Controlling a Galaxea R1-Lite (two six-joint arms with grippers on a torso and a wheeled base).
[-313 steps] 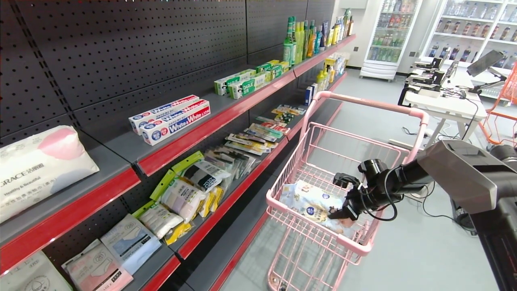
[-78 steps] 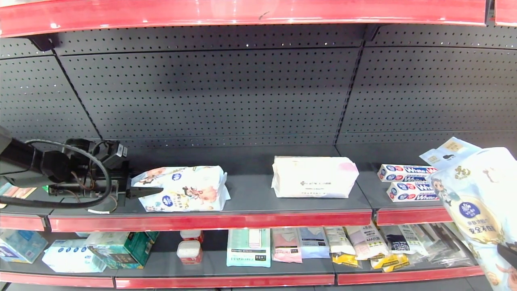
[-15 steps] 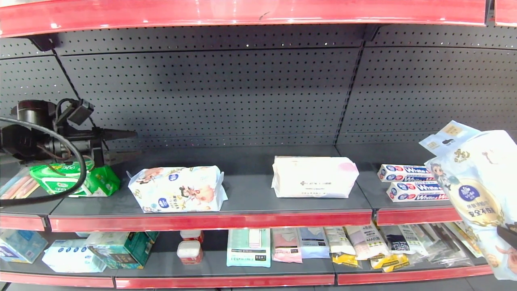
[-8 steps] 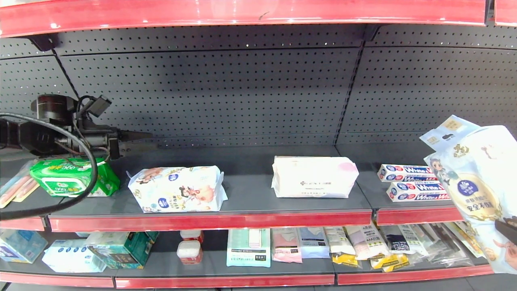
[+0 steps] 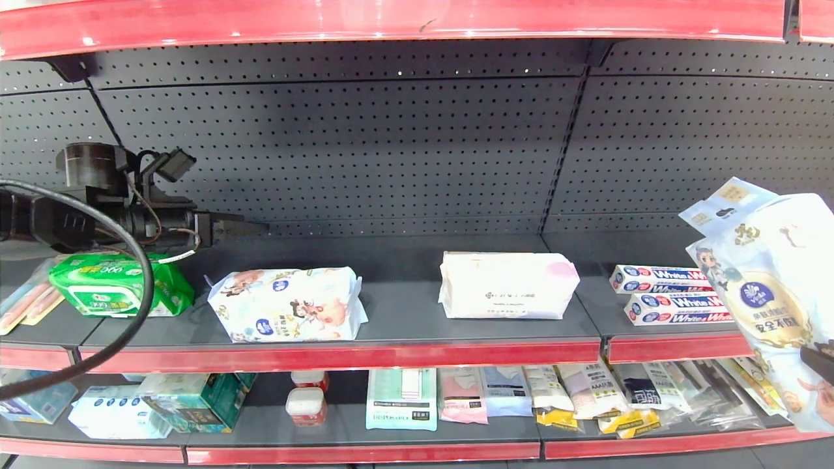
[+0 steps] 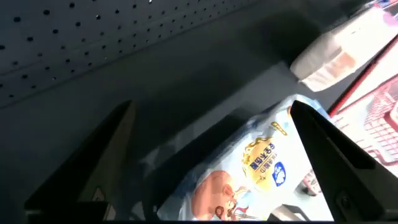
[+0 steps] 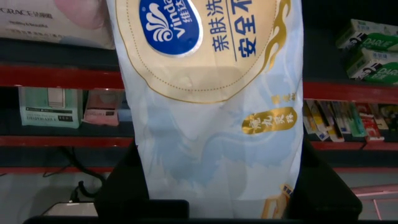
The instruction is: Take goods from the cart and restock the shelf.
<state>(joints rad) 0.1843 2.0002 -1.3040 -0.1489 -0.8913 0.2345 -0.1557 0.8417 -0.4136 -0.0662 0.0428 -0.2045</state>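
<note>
Right jaws pinch the printed pack [image 5: 762,306] by its lower end at frame right, in front of the shelf [image 5: 339,356], so it could sag, slip or clip the toothpaste boxes [image 5: 655,279] going in; left jaws spread, empty, frame left.

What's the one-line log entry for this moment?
left hand: open, empty, above shelved cartoon pack | right hand: shut on second cartoon pack, right of toothpaste boxes, not yet shelved

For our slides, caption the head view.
Open left pincer hovers near the cartoon-print pack on the shelf; right pincer holds a matching pack.
</note>
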